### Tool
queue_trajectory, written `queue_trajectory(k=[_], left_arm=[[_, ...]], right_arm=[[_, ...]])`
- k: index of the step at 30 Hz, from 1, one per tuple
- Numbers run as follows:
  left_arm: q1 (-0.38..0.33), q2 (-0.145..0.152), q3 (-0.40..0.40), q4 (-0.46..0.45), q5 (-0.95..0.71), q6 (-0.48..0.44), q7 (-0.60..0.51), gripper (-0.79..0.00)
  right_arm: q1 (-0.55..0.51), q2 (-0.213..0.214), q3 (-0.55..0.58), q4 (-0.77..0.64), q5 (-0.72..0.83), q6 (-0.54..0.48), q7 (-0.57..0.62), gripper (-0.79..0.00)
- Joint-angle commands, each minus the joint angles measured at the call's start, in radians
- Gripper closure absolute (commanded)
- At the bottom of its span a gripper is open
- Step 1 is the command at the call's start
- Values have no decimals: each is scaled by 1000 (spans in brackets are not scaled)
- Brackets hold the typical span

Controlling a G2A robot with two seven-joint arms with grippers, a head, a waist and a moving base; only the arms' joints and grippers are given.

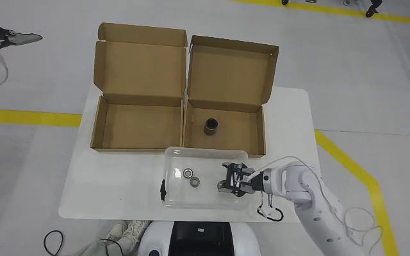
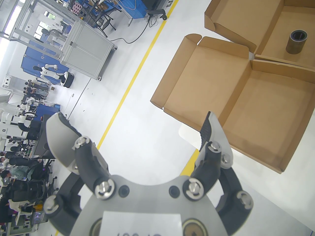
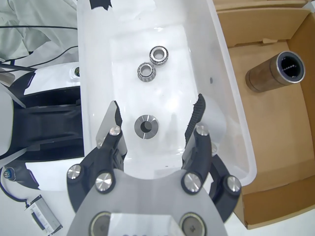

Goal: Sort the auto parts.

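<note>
Straddling what seems a steel bushing [image 3: 146,126] at the right end of the clear bin [image 3: 217,37], the right gripper [image 3: 157,104] is held released; closing is called for.

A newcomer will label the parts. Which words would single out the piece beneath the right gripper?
On the white table, in front of the cardboard boxes, sits a clear bin. The piece is the smooth cone-topped sleeve lying alone beneath the open right gripper. The two bearings farther along lie side by side and show ribbed rollers; it has none.
</note>
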Motion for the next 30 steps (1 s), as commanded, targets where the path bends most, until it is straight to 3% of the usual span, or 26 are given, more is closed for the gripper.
queue_trajectory(k=[1,9,17,30], left_arm=[[0,0,0,0,0,0,0,-785],[0,0,0,0,0,0,0,-785],[0,0,0,0,0,0,0,-785],[0,0,0,0,0,0,0,-785]], right_arm=[[5,2,-8,1,6,11,23,-523],[30,9,-48,16,24,49,104,-459],[44,17,-85,24,26,92,172,-499],[73,16,-171,63,-9,143,170,-505]])
